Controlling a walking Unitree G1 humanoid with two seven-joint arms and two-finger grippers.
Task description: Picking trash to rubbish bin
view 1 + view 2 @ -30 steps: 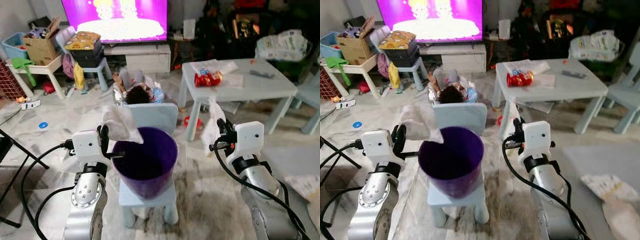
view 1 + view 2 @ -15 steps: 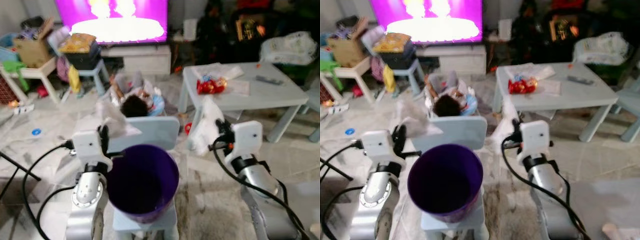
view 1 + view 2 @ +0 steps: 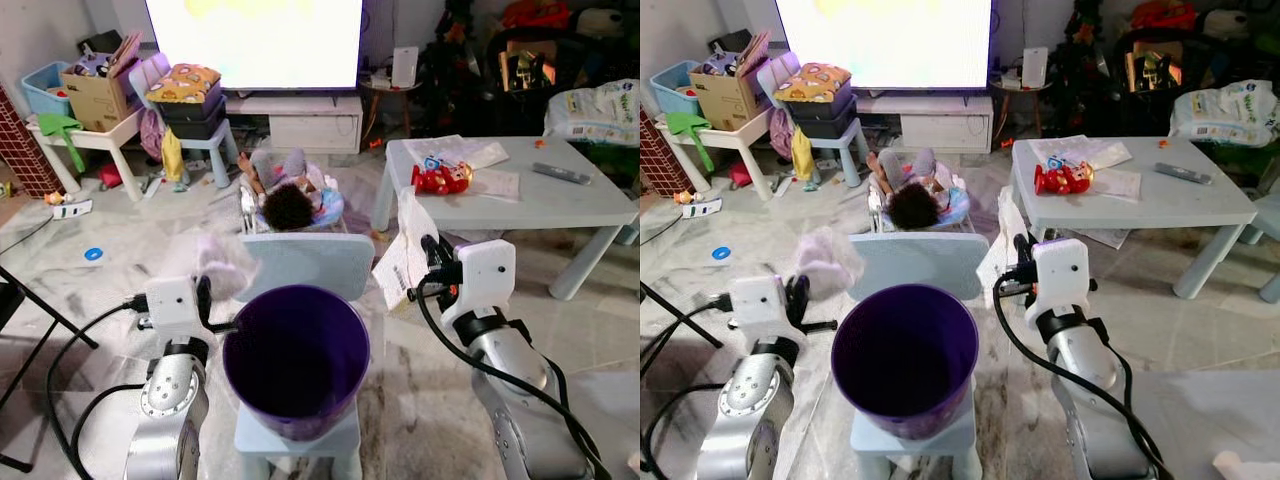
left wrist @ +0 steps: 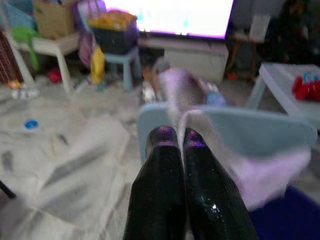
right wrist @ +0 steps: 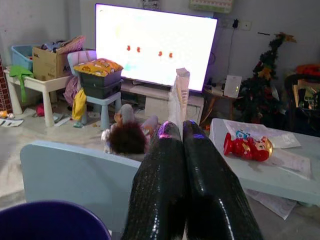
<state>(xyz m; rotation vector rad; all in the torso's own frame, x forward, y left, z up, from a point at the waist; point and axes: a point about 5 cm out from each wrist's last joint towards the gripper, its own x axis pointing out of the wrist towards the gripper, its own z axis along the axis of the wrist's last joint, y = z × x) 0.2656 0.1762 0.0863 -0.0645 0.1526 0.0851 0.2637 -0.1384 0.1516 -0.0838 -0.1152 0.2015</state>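
A purple bin stands on the seat of a small light-blue chair right in front of me. My left gripper is at the bin's left rim, shut on a crumpled white tissue that sticks up beside the chair back; in the left wrist view the tissue rises past the fingertips. My right gripper is at the bin's right, shut on a white paper scrap, which the right wrist view shows as a strip above the fingertips.
A person sits low on the floor just behind the chair. A light-blue table with a red toy stands at the right. A TV, a small stool with boxes and a cluttered white table lie beyond.
The camera rose and shifted. Both grippers keep their trash beside the bin's rim; the left tissue sits further left of the bin, off its rim.
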